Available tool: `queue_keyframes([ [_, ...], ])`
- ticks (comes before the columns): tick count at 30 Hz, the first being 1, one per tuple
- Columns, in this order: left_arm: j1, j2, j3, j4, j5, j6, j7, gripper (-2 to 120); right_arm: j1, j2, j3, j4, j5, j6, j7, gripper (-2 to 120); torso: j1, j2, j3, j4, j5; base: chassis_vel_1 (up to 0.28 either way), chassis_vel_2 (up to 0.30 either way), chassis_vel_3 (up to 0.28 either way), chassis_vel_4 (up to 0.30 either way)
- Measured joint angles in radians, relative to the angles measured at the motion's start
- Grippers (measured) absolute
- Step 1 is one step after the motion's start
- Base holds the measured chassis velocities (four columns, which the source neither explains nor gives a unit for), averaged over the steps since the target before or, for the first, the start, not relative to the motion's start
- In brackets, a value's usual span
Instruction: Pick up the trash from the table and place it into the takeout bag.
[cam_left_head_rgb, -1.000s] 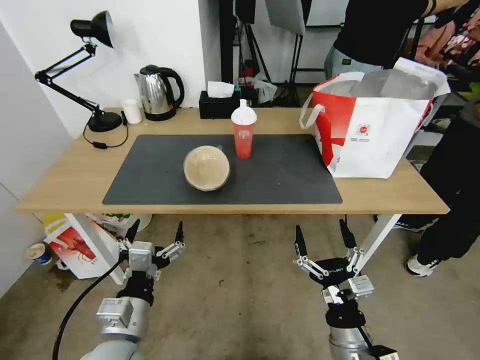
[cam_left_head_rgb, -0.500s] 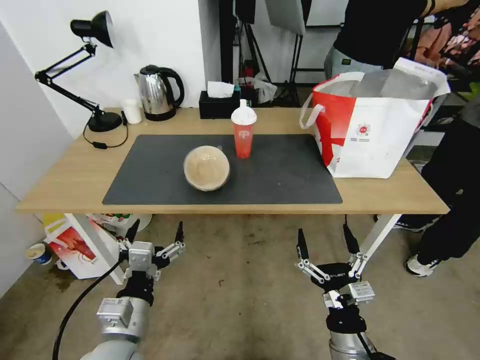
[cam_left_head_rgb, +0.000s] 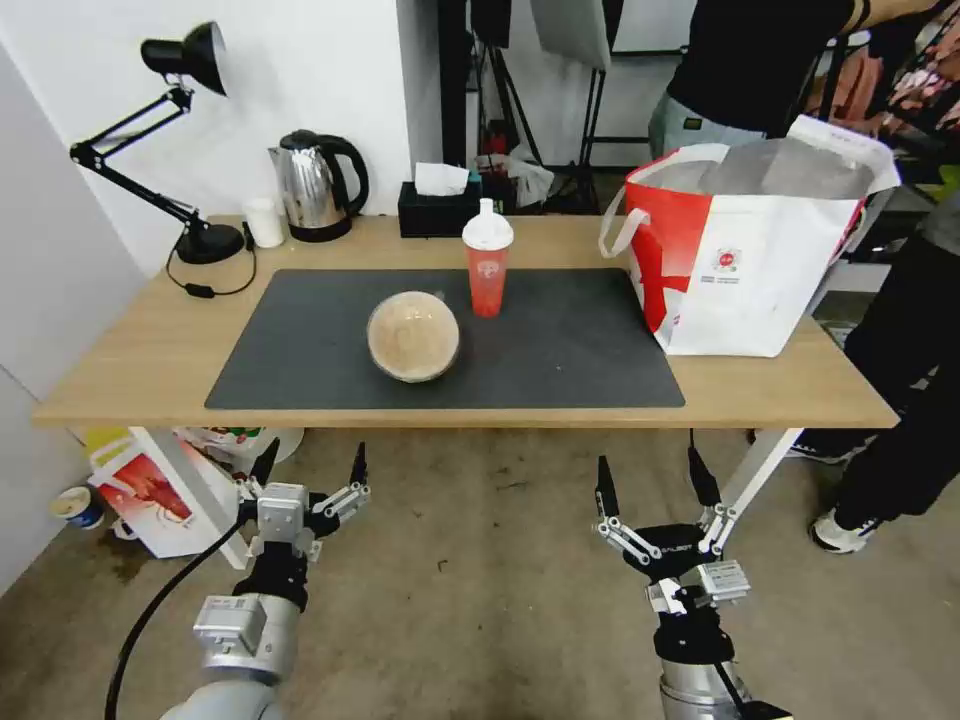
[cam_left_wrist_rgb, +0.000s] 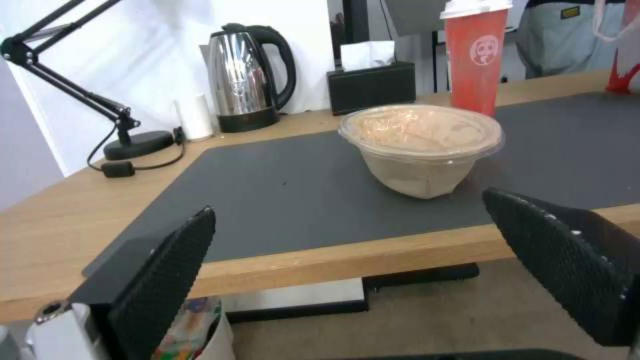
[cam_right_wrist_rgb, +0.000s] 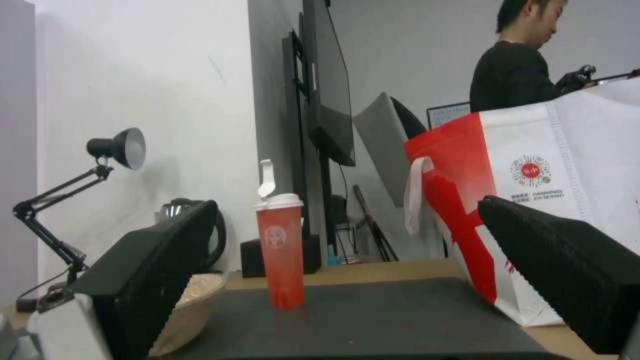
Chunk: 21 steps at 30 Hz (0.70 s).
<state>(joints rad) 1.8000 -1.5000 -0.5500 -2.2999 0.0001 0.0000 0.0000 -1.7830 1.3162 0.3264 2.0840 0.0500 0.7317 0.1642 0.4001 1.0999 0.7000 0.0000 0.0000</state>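
Nearest the robot, the left gripper and right gripper hang just off the front edge of the table, both with fingers spread wide and holding nothing, so the task appears to stand at its pick-up step with two items not yet bagged. On the dark grey mat beyond sits the clear-domed bowl of tan contents, lid on, with the red cup upright just behind it, translucent under a white spouted lid. Farthest, at the table's right end, the takeout bag stands open-mouthed, silvery inside; the next move likely calls for moving a gripper forward above table height and reaching over the mat to either item.
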Motion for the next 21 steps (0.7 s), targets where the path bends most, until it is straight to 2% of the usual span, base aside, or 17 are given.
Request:
queue_keyframes([
  [6, 0.000, 0.000, 0.000, 0.000, 0.000, 0.000, 0.000, 100, -0.004, 0.002, -0.001, 0.025, -0.002, -0.013, 0.000, 100, 0.000, 0.000, 0.000, 0.0000, 0.0001, 0.000, 0.000, 0.000, 0.000],
  [11, 0.000, 0.000, 0.000, 0.000, 0.000, 0.000, 0.000, 100, -0.013, -0.020, -0.001, 0.140, 0.020, -0.053, -0.014, 100, 0.000, 0.000, 0.000, -0.0001, 0.0000, 0.000, 0.000, 0.000, 0.000],
  [14, 0.000, 0.000, 0.000, 0.000, 0.000, 0.000, 0.000, 100, 0.002, -0.046, -0.001, 0.216, 0.047, -0.110, -0.020, 100, 0.000, 0.000, 0.000, -0.0001, 0.0000, 0.000, 0.000, 0.000, 0.000],
  [15, 0.000, 0.000, 0.000, 0.000, 0.000, 0.000, 0.000, 100, 0.024, -0.070, 0.001, 0.265, 0.077, -0.165, -0.023, 100, 0.000, 0.000, 0.000, -0.0002, 0.0000, 0.000, 0.000, 0.000, 0.000],
  [21, 0.000, 0.000, 0.000, 0.000, 0.000, 0.000, 0.000, 100, 0.104, -0.128, 0.019, 0.302, 0.164, -0.269, -0.035, 100, 0.000, 0.000, 0.000, 0.0001, 0.0003, 0.000, 0.000, 0.000, 0.000],
])
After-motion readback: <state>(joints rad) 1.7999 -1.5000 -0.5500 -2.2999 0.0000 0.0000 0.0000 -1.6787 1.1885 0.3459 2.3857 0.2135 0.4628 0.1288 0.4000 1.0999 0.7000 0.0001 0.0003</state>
